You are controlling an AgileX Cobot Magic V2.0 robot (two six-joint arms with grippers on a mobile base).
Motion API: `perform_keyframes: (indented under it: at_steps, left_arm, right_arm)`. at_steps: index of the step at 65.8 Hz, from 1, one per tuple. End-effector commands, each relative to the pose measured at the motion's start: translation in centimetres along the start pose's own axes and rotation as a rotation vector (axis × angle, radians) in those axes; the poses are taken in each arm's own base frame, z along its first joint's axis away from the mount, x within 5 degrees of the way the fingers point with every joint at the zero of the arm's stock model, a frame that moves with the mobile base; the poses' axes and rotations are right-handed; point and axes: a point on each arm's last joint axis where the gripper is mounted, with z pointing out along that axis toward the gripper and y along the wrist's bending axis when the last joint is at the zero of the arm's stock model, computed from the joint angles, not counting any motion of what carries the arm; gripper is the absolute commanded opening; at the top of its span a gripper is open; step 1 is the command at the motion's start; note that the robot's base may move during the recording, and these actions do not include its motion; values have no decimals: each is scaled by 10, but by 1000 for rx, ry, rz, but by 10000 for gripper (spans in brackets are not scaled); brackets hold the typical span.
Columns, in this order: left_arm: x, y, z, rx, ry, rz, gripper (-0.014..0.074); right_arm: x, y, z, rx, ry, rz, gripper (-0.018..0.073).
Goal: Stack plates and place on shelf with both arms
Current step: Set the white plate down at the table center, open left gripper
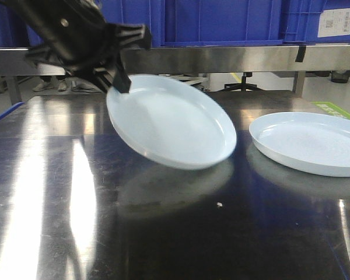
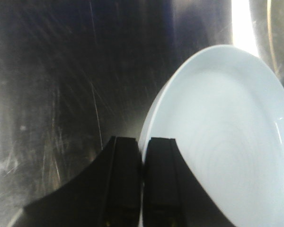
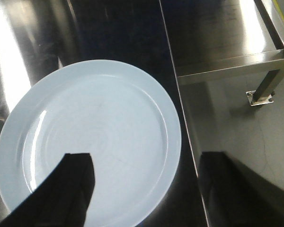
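Black gripper (image 2: 143, 149), glossy round plate (image 2: 227, 142)

lifted plate (image 1: 172, 125): upper-left rim hidden behind left gripper (image 1: 119, 81) | resting plate (image 1: 309, 143): right side cut off by edge | crate label (image 1: 335, 22): too small to read | right gripper (image 3: 145, 158): out of frame in the front view

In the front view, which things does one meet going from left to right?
The left gripper → the tilted plate that it holds by the rim → the flat plate.
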Motion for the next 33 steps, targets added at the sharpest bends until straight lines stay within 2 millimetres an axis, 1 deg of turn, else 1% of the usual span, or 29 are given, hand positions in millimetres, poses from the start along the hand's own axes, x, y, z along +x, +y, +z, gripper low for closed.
perform_keyframes:
  at_steps: [1, 8, 17, 22, 24, 29, 33]
  left_arm:
    - [-21, -10, -10, 43, -124, -4, 99]
    - [-18, -8, 0, 33, -106, 4, 99]
    - [-17, -7, 1, 28, -104, 14, 118]
    - [-20, -7, 0, 22, -104, 29, 200]
    - [-20, -7, 0, 17, -100, 40, 245]
    - [-23, -7, -2, 6, -96, 62, 390]
    - [-24, -7, -4, -6, -79, 75, 452]
  right_arm:
    - [-20, 2, -9, -18, -119, -5, 570]
    - [-20, 3, -9, -18, -120, -5, 570]
    - [-20, 3, -9, -19, -127, -5, 570]
    - [-20, 3, -9, -19, -127, -5, 570]
    - [-20, 3, -9, -19, -127, -5, 570]
    - [-20, 3, -9, -19, -127, -5, 570]
    - [-20, 3, -9, -19, -127, -5, 570]
